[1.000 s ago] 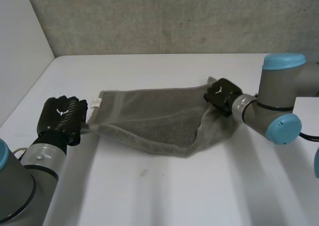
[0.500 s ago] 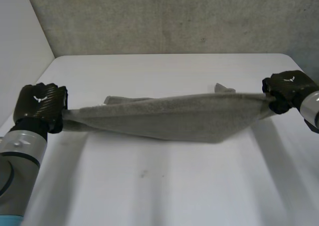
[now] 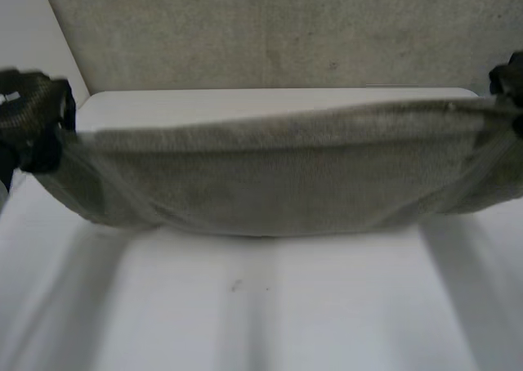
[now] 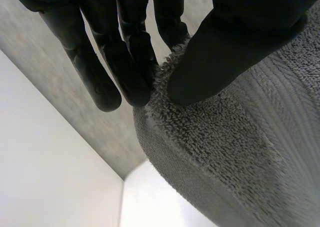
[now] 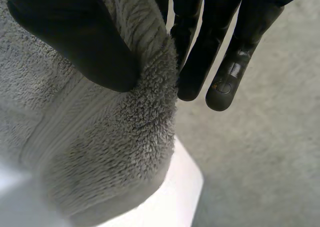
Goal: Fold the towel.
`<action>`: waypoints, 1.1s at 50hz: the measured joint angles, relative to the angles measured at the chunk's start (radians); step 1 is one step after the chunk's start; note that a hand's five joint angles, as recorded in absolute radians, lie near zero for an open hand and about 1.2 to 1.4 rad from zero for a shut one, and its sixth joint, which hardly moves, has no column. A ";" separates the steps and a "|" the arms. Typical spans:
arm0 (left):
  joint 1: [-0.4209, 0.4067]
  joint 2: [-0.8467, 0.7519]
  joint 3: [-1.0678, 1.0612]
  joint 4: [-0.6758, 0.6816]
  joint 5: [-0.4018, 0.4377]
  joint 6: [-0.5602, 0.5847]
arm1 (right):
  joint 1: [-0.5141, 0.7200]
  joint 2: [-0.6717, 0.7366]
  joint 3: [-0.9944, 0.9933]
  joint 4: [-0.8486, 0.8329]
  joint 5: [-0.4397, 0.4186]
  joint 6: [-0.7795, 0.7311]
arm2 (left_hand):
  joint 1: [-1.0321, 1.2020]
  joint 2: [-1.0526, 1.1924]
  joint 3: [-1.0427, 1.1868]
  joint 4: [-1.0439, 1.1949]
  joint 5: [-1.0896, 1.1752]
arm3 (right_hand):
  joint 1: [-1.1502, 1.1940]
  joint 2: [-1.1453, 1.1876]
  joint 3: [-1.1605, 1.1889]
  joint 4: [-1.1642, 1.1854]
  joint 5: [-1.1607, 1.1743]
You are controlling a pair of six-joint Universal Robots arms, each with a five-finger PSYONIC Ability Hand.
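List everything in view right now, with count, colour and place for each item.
towel: one, grey terry, stretched wide between both hands over the table, sagging in the middle
table: one, white, below the towel
back wall: one, grey and rough, behind the table
left hand: one, black, at the towel's left end, pinching its edge between thumb and fingers
right hand: one, black, at the towel's right end, pinching its edge between thumb and fingers
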 measured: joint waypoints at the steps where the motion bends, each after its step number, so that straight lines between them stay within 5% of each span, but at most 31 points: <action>1: 0.001 -0.003 0.014 -0.002 0.001 0.000 | 0.002 -0.002 -0.004 -0.001 0.000 0.004 | 0.000 0.000 0.000 0.000 0.000 | 0.000 0.000 0.000 0.000 0.000; 8: 0.007 -0.084 0.071 0.001 0.010 0.003 | 0.021 0.054 0.014 -0.016 -0.001 0.013 | 0.004 0.000 0.000 0.000 0.000 | 0.000 0.000 0.000 0.000 0.000; 16: 0.003 -0.397 0.149 0.015 0.016 0.028 | 0.078 0.333 -0.025 -0.108 0.031 -0.041 | 0.004 0.000 0.000 0.000 0.000 | 0.000 0.000 0.000 0.000 0.000; 27: -0.005 -0.708 0.491 0.122 0.014 0.081 | 0.183 0.620 -0.326 -0.295 0.211 -0.082 | 0.004 0.000 0.000 0.000 0.000 | 0.000 0.000 0.000 0.000 0.000; 35: -0.007 -0.725 0.821 0.319 0.001 0.108 | 0.238 0.592 -0.513 -0.707 0.328 -0.054 | 0.004 0.000 0.000 0.000 0.000 | 0.000 0.000 0.000 0.000 0.000; 40: -0.005 -0.686 0.869 0.450 -0.005 0.084 | 0.248 0.519 -0.473 -0.949 0.327 -0.021 | 0.004 0.000 0.000 0.000 0.000 | 0.000 0.000 0.000 0.000 0.000; 55: 0.013 -0.667 0.468 0.543 0.006 -0.015 | 0.243 0.521 -0.152 -0.885 0.203 0.009 | 0.008 0.000 0.000 0.000 0.000 | 0.000 0.000 0.000 0.000 0.000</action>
